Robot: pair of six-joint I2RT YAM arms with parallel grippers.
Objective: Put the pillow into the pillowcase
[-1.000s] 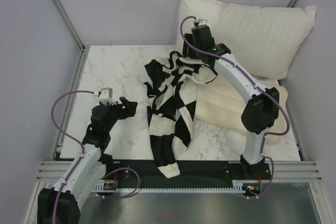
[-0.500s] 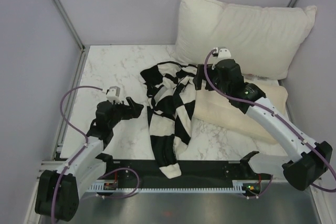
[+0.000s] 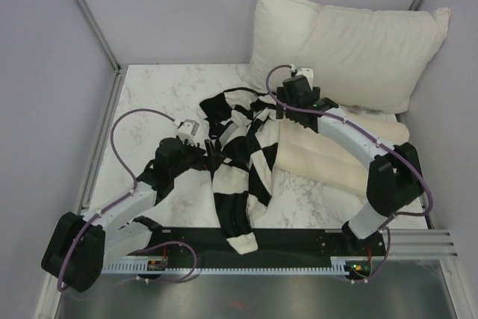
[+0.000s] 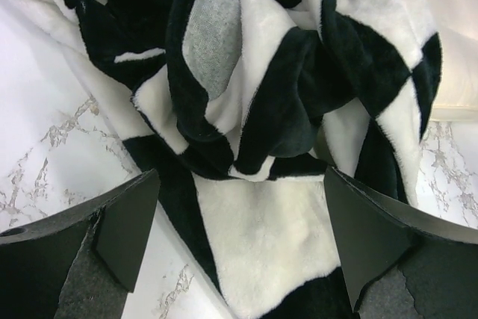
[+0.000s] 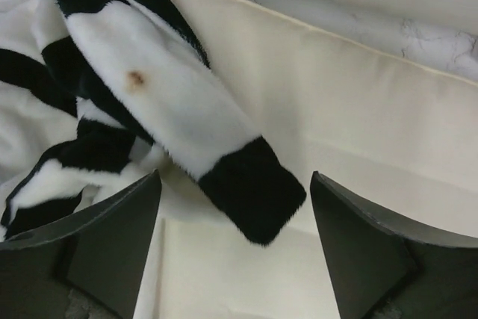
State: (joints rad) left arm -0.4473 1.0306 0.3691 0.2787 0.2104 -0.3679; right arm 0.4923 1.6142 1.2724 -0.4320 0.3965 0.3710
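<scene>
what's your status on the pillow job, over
Left end effector open over the pillowcase. Right end effector open above the pillow. Pillowcase crumpled, a fold draped on pillow; pillow not in. Big white pillow behind, not blocking.

The pillowcase is a checkerboard of large black and white squares. In the left wrist view one fold shows a plain grey inner face. In the right wrist view a white square carries a small brown spot. The pillow is plain cream-yellow. The big pillow is off-white and has no pattern. The table is white marble with thin grey veins. The left arm and the right arm are white with black joints, and their cables are purple. The left gripper and the right gripper are black. The walls are pale lilac-grey.
</scene>
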